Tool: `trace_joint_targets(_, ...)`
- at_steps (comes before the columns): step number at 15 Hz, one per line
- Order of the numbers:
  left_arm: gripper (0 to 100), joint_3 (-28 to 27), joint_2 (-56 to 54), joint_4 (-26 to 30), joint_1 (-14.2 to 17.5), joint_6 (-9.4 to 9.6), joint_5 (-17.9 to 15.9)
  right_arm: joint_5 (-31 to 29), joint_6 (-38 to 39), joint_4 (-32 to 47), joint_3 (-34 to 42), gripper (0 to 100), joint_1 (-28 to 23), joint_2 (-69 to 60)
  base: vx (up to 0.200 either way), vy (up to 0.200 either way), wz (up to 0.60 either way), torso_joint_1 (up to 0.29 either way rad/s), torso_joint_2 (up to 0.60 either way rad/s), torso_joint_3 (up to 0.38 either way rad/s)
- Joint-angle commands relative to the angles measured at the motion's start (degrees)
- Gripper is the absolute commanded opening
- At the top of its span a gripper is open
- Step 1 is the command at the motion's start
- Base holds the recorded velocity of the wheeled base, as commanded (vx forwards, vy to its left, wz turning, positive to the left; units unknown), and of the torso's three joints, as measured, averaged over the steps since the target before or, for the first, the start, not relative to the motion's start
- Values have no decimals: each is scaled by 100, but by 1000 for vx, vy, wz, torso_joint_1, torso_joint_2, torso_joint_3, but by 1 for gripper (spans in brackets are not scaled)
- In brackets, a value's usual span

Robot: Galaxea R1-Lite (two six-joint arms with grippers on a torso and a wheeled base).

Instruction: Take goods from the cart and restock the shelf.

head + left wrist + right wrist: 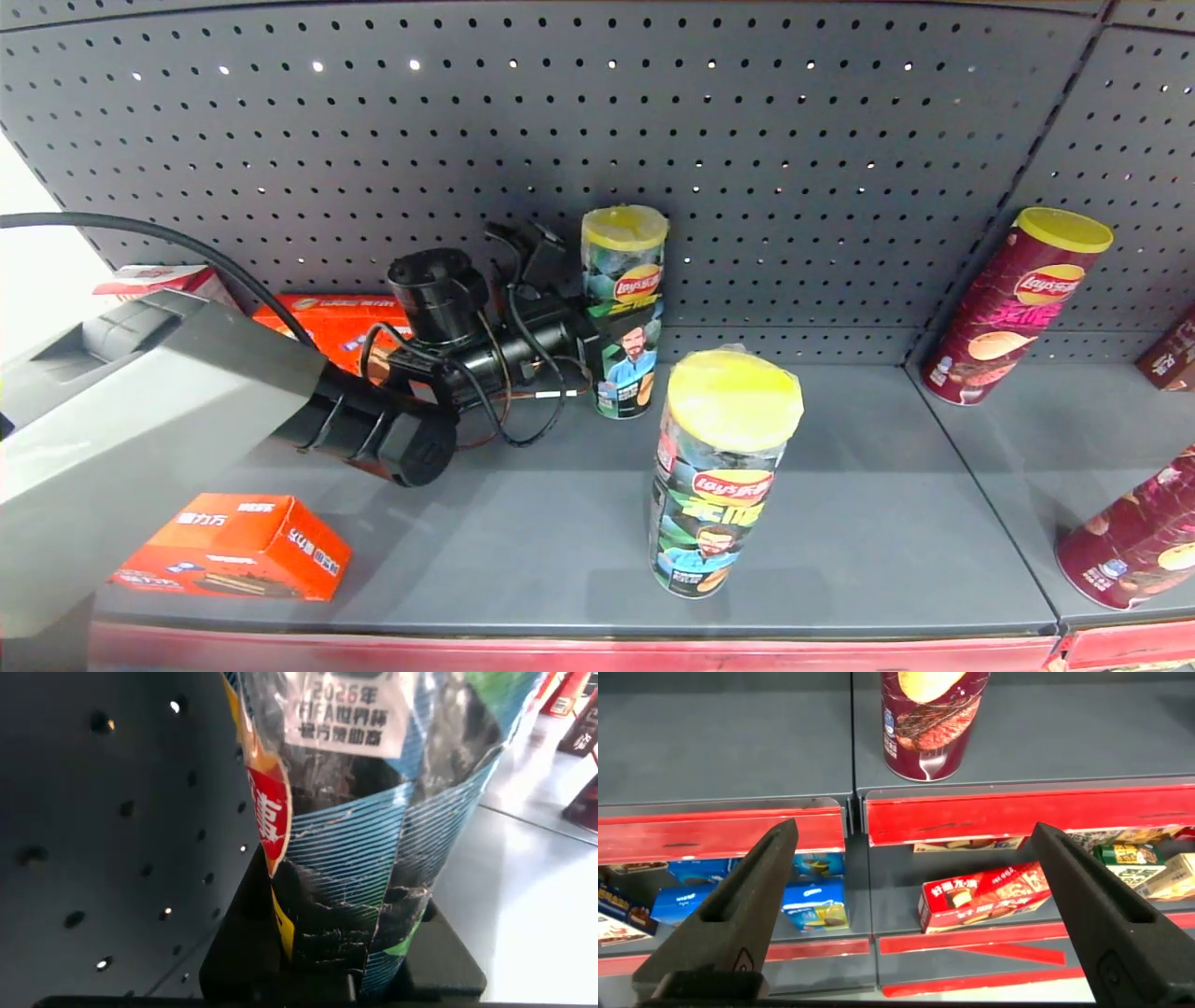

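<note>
A blue-green chips can with a yellow lid stands upright at the back of the grey shelf, close to the pegboard. My left gripper is shut on its lower half. In the left wrist view the can sits between the dark fingers. A second can of the same kind stands free nearer the shelf's front edge. My right gripper is open with nothing in it, facing lower shelves, below a maroon can.
Orange boxes lie at the shelf's front left and back left. Maroon chips cans stand on the neighbouring shelf section at right. Lower shelves hold a red box and blue packs.
</note>
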Motion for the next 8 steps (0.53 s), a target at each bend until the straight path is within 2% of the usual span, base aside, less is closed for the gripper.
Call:
trace_joint_targets(1, 0, -146, 185, -8, -36, -8, 2, 2, -1, -2, 0, 100, 0, 13, 0, 0, 0, 0, 0, 0)
trace_joint_targets(4, 0, -330, 273, 0, -53, -8, -33, 2, -1, -2, 0, 100, 0, 21, 0, 0, 0, 0, 0, 0)
trace_joint_targets(6, 0, -374, 317, -8, -53, -17, -253, 2, -1, -2, 0, 100, 0, 21, 0, 0, 0, 0, 0, 0)
trace_joint_targets(8, 0, -479, 379, -8, -62, -17, -279, 2, -1, -2, 0, 100, 0, 21, 0, 0, 0, 0, 0, 0)
